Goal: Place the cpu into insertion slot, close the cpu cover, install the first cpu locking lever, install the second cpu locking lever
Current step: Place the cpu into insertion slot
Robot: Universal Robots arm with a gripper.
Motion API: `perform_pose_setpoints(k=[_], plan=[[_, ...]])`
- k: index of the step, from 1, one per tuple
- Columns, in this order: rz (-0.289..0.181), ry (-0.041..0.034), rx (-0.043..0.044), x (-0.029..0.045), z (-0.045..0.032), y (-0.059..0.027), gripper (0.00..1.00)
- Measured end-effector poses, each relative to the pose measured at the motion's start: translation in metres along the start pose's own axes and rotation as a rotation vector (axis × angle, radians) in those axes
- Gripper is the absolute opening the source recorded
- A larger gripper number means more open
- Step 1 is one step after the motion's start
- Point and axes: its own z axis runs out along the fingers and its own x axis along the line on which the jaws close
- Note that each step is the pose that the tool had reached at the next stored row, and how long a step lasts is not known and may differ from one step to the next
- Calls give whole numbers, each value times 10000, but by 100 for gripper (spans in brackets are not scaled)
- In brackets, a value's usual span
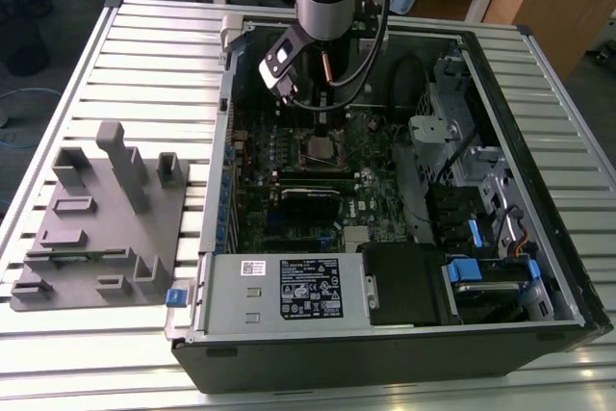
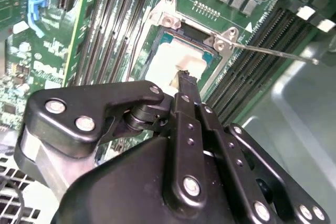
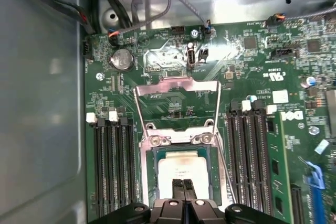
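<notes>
Exterior view, setting: an open computer case (image 1: 539, 267) lies on the slatted table (image 1: 144, 36). A grey fixture (image 1: 96, 218) sits close beside it, at the exterior view's left.
Exterior view, arm: my gripper (image 1: 322, 134) reaches down inside the case, right over the insertion slot (image 1: 322, 149) on the green board.
Second wrist view, gripper: my gripper (image 2: 185, 77) is clenched, fingers pressed together with nothing between them. The tip is at the pale top of the cpu (image 2: 170, 59); I cannot tell whether it touches or hangs just above.
Second wrist view, lever: a thin locking lever (image 2: 278, 53) sticks out from the socket corner across the memory slots (image 2: 252, 72), not latched.
First wrist view, cpu: the cpu (image 3: 184, 169) lies flat inside the insertion slot (image 3: 152, 182), square with the frame, my fingertips (image 3: 179, 187) over its near edge.
First wrist view, cover: the cpu cover (image 3: 176, 83) is swung back away from the slot, with the board showing through its window, so it is open.
Done, as I judge it: the cpu is placed, or very nearly so.
Left, as I judge it: the cover is not yet closed and neither lever is locked down.
</notes>
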Motion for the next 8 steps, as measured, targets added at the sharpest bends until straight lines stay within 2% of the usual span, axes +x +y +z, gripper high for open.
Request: perform_pose_setpoints(k=[1, 8], plan=[[0, -1, 0, 1, -19, 1, 11], [0, 0, 2, 1, -21, 5, 11]])
